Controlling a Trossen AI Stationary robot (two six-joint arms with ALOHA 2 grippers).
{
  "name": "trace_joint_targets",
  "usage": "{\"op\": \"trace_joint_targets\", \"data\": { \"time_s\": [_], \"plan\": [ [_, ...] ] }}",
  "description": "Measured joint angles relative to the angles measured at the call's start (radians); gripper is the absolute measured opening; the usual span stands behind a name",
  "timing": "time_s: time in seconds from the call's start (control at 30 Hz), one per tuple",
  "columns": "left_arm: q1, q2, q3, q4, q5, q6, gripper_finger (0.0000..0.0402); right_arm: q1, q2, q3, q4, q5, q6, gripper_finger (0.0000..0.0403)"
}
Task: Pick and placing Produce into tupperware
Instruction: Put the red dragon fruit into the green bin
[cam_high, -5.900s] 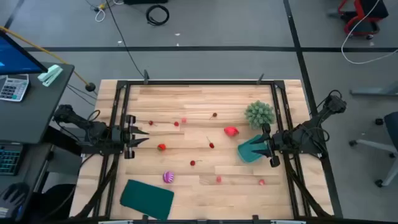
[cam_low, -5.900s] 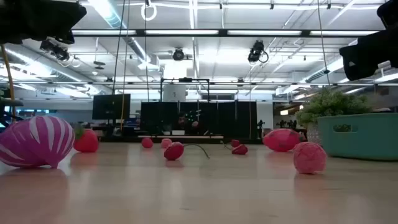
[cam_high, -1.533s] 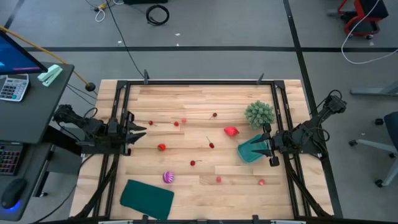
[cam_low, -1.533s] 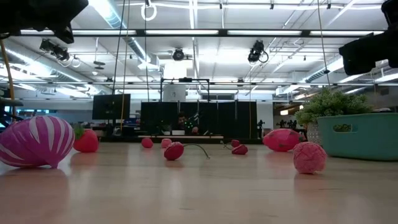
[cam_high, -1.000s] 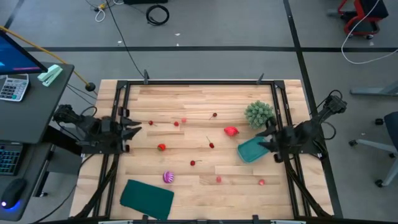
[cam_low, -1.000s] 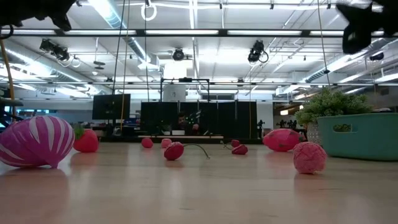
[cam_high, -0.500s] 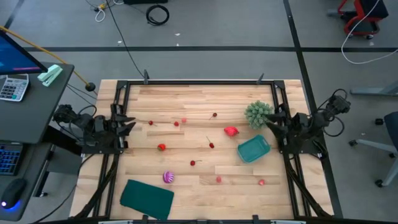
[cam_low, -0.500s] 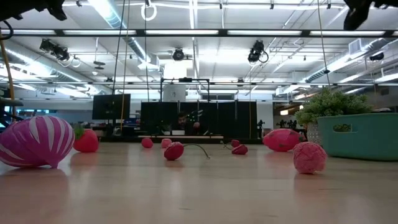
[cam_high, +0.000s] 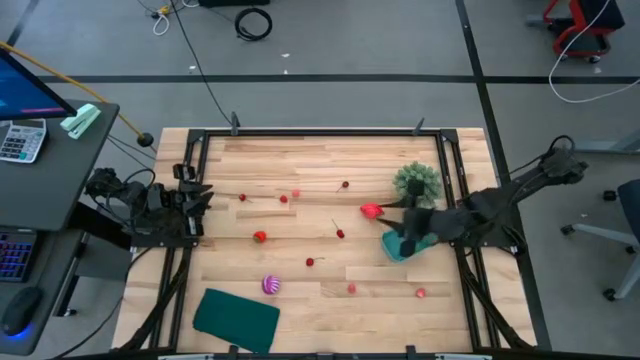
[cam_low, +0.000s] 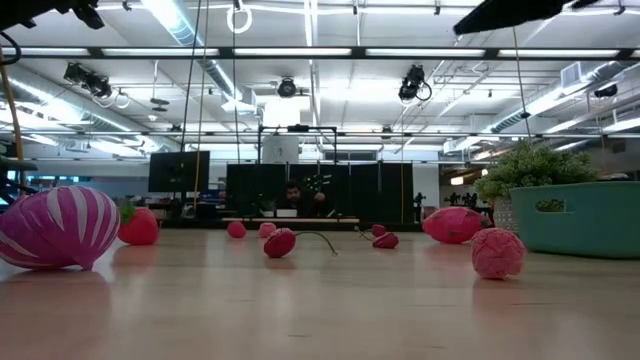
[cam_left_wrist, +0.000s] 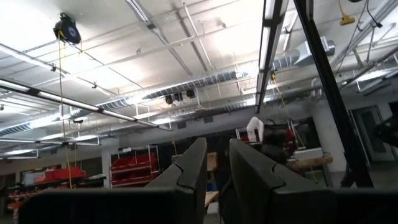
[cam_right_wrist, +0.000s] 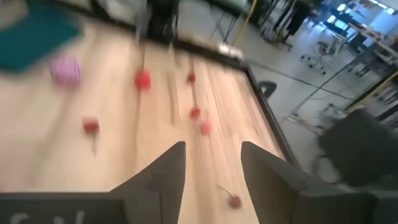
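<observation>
One wooden table (cam_high: 320, 160) carries everything. Two dark arms reach over it. The right gripper (cam_high: 392, 212) hangs above the tupperware (cam_high: 398, 246), its fingers (cam_right_wrist: 163, 177) apart with nothing between them. The left gripper (cam_high: 203, 194) waits at the table's left edge, tilted up toward the ceiling, its fingers (cam_left_wrist: 189, 171) a narrow gap apart and holding nothing.

One flat dark teal sheet (cam_high: 236, 319) lies at the near left corner. The one teal tupperware sits on the right side, partly hidden under the right arm. One green bushy clump (cam_high: 415, 182) stands just behind it.

One striped ball (cam_high: 270, 285) lies near the sheet. Two bigger red fruits show: one (cam_high: 371, 211) beside the right gripper, one (cam_high: 260, 237) left of centre. About eight tiny red pieces (cam_high: 310, 262) lie scattered across the boards, all outside the tub.
</observation>
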Motion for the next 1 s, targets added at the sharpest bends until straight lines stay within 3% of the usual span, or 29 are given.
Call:
{"op": "trace_joint_targets", "data": {
  "time_s": [0.3, 0.57, 0.7, 0.87, 1.0],
  "plan": [
    [0.000, 0.000, 0.000, 0.029, 0.000, -0.004, 0.0069, -0.011, 0.232, 0.165, -0.049, 0.003, -0.031, 0.0165],
    [0.000, 0.000, 0.000, 0.050, 0.000, 0.020, 0.0067, -0.023, 0.255, 0.187, -0.050, 0.002, -0.016, 0.0165],
    [0.000, 0.000, 0.000, 0.070, 0.000, 0.049, 0.0063, -0.089, 0.252, 0.187, -0.055, -0.005, 0.084, 0.0166],
    [0.000, 0.000, 0.000, 0.094, 0.000, 0.053, 0.0063, -0.262, 0.273, 0.187, -0.179, -0.256, 0.221, 0.0193],
    [0.000, 0.000, 0.000, 0.104, 0.000, 0.074, 0.0062, -0.386, 0.313, 0.187, -0.265, -0.350, 0.243, 0.0226]
  ]
}}
